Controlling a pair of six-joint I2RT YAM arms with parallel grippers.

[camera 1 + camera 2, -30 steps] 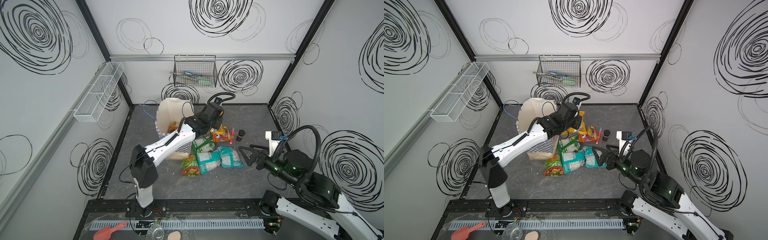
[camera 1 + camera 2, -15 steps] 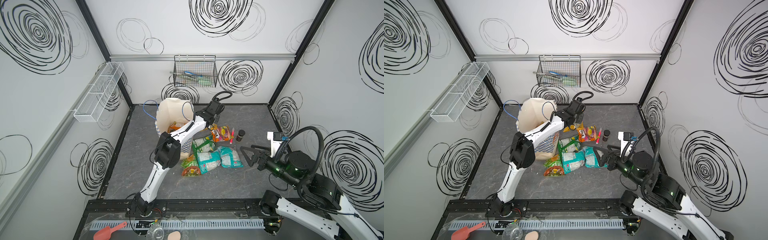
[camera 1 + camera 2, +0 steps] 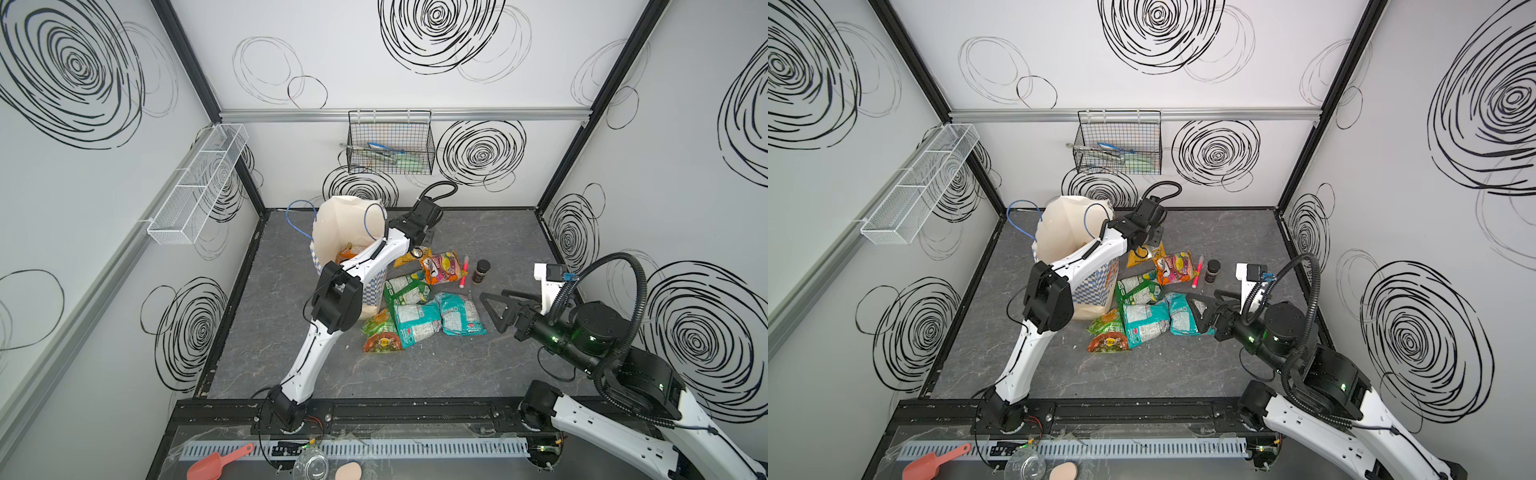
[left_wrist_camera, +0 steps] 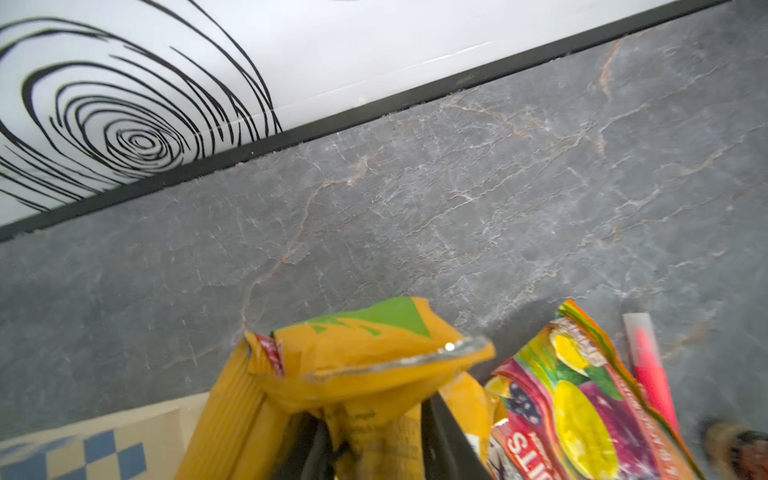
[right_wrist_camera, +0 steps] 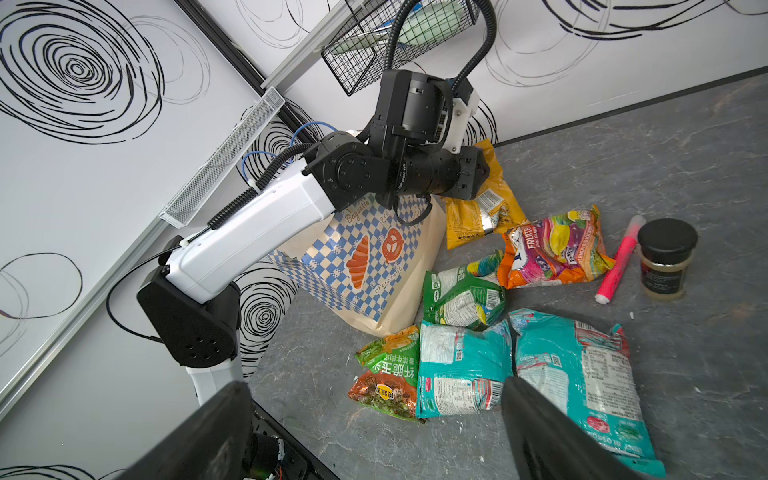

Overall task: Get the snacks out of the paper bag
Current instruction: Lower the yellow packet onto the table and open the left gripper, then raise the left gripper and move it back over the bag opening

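The paper bag (image 3: 353,232) stands at the back left, blue-check outside (image 5: 374,257), with an orange snack (image 3: 347,253) lying inside. My left gripper (image 4: 374,440) hangs just right of the bag. Its jaws are parted around a mustard-yellow snack (image 4: 374,353) whose lower end rests on the table (image 5: 478,212). More snacks lie on the table: a multicoloured one (image 3: 442,266), a green one (image 3: 405,289), two teal ones (image 3: 415,324) (image 3: 461,313) and a green-orange one (image 3: 380,336). My right gripper (image 3: 490,313) hovers open and empty, right of the teal packets.
A red marker pen (image 3: 463,272) and a small dark jar (image 3: 482,271) sit right of the multicoloured packet. A black wire basket (image 3: 390,143) hangs on the back wall. A white mesh shelf (image 3: 195,187) runs along the left wall.
The left arm's elbow has moved forward and down beside the bag and its wrist has sunk with the yellow packet. Its jaws have parted. The right arm has barely moved.
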